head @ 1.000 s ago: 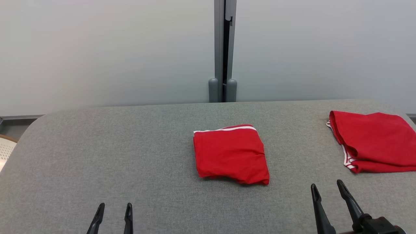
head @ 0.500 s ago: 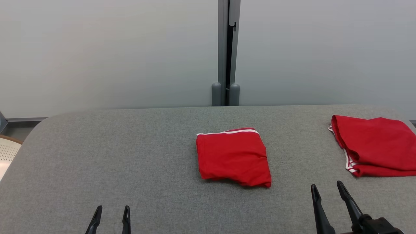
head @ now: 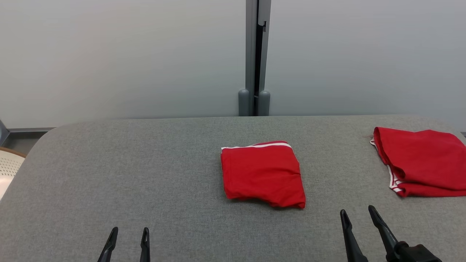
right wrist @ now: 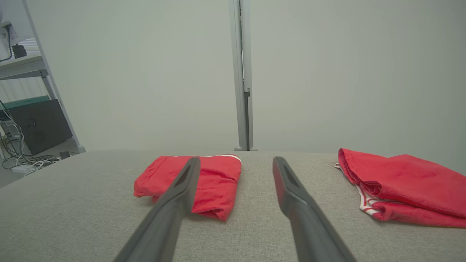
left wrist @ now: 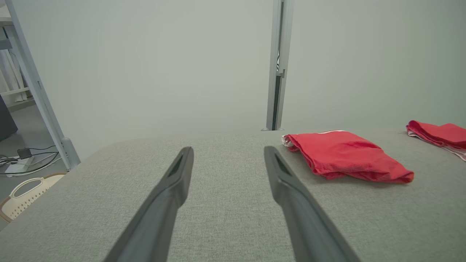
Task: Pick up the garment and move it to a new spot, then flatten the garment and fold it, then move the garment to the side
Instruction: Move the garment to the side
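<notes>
A red garment [head: 263, 174] with a white trim edge lies folded into a rough square in the middle of the grey table [head: 145, 163]. It also shows right of the fingers in the left wrist view [left wrist: 346, 154] and behind the left finger in the right wrist view [right wrist: 218, 182]. My left gripper [head: 129, 233] hovers open near the front left, well apart from it. My right gripper [head: 356, 214] stands open at the front right, short of the garment, with nothing between its fingers.
A second red garment [head: 422, 165] with white-striped trim lies loosely folded at the table's right edge. A pale partition wall with a grey post [head: 255, 54] stands behind the table. A cream perforated basket [head: 7, 167] sits off the table's left side.
The head view has shifted slightly. My right gripper has drawn a little to the left and toward the front. Both garments lie as before.
</notes>
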Robot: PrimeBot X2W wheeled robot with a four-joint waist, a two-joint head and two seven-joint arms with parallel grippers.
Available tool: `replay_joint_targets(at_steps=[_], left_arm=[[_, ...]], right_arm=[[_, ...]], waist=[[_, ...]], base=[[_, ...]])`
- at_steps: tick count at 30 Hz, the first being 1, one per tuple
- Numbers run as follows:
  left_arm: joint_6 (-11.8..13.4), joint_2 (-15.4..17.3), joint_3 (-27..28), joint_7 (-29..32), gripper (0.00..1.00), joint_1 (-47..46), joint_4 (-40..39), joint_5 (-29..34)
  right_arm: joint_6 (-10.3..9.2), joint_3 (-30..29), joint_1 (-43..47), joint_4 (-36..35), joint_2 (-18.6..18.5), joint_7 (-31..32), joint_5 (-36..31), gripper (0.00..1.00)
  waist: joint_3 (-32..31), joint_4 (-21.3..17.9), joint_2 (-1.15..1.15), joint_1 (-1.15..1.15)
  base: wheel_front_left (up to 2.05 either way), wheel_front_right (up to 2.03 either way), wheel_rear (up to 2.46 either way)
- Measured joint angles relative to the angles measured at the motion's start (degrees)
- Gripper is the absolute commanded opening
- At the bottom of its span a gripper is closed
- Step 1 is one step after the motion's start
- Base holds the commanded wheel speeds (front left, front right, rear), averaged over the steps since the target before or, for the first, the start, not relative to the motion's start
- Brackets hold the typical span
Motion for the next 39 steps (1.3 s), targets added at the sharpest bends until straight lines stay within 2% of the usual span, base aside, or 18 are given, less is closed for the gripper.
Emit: replay_joint_targets(at_steps=[7, 10, 14, 16, 19, 22, 24, 27, 30, 34, 35, 38, 39], left_arm=[[-0.07, 0.01, -0.41, 0.0, 1.0, -0.61, -0.27, 0.4], [-0.55, 0.02, -1.13, 0.0, 1.0, -1.62, -0.55, 1.25], [-1.52, 0.0, -2.54, 0.0, 1.0, -3.86, -0.91, 2.0], [-3.32, 0.02, -3.88, 0.0, 1.0, -5.22, -1.41, 1.37], [-5.86, -0.04, -6.67, 0.0, 1.0, -7.31, -1.9, 1.0], [-6.71, -0.02, -8.55, 0.0, 1.0, -9.77, -2.35, 0.98], [-7.17, 0.01, -9.73, 0.0, 1.0, -10.78, -2.65, 0.01], [-7.69, -0.01, -11.33, 0.0, 1.0, -11.22, -2.63, -0.31], [-7.99, 0.01, -11.5, 0.0, 1.0, -12.0, -2.38, -0.47], [-8.13, 0.03, -11.21, 0.0, 1.0, -12.65, -2.4, -0.6], [-8.13, 0.02, -11.21, 0.0, 1.0, -13.11, -2.43, -0.73], [-8.21, 0.02, -11.59, 0.0, 1.0, -13.62, -2.7, -2.88], [-8.21, 0.03, -11.84, 0.0, 1.0, -14.0, -2.69, -3.22]], right_arm=[[0.0, 0.4, -0.65, 1.18, -1.01, -0.01, 0.01, 1.0], [-0.01, 1.66, -3.22, 3.79, -1.4, 0.0, 3.09, 1.0], [-0.01, 5.73, -10.03, 9.67, -2.63, 0.0, 14.58, 1.0], [-0.01, 9.01, -14.78, 13.73, -5.35, 0.77, 19.93, 1.0], [-0.01, 13.17, -21.93, 18.58, -9.38, 5.83, 28.07, 1.0], [-0.01, 15.95, -27.78, 21.2, -12.51, 12.01, 37.07, 1.0], [-0.01, 16.15, -30.4, 22.5, -13.99, 16.37, 44.87, 1.0], [-0.01, 16.6, -32.5, 23.94, -16.5, 22.31, 52.83, 1.0], [-0.01, 17.07, -33.92, 25.28, -18.91, 26.97, 57.68, 1.0], [-0.01, 18.55, -35.1, 26.24, -21.01, 29.32, 60.56, 1.0], [-0.01, 18.76, -35.45, 26.35, -21.14, 29.54, 61.12, 0.97], [-0.01, 19.01, -36.19, 27.32, -20.95, 30.34, 63.68, 0.8], [-0.01, 19.15, -36.52, 27.64, -20.92, 30.61, 64.33, 0.58]], waist=[[1.19, 0.99, 0.0, 0.0], [2.21, 1.34, 0.0, 0.0], [3.93, 2.03, 0.0, 0.0], [4.84, 2.57, 0.0, 0.0], [6.43, 3.69, 0.0, 0.0], [8.61, 4.87, 0.0, 0.0], [10.04, 5.8, 0.0, 0.0], [11.97, 7.42, 0.0, 0.0], [13.81, 8.93, 0.0, 0.0], [16.16, 10.52, 0.0, 0.0], [16.72, 10.82, 0.0, 0.0], [18.25, 11.48, 0.0, 0.0], [18.69, 11.64, 0.0, 0.0]], base=[[0.0, 0.0, 0.0], [0.0, 0.0, 0.0], [0.0, 0.0, 0.0], [0.0, 0.0, 0.0], [0.0, 0.0, 0.0], [0.0, 0.0, 0.0], [0.0, 0.0, 0.0], [0.0, 0.0, 0.0], [0.0, 0.0, 0.0], [0.0, 0.0, 0.0], [0.0, 0.0, 0.0], [0.0, 0.0, 0.0], [0.0, 0.0, 0.0]])
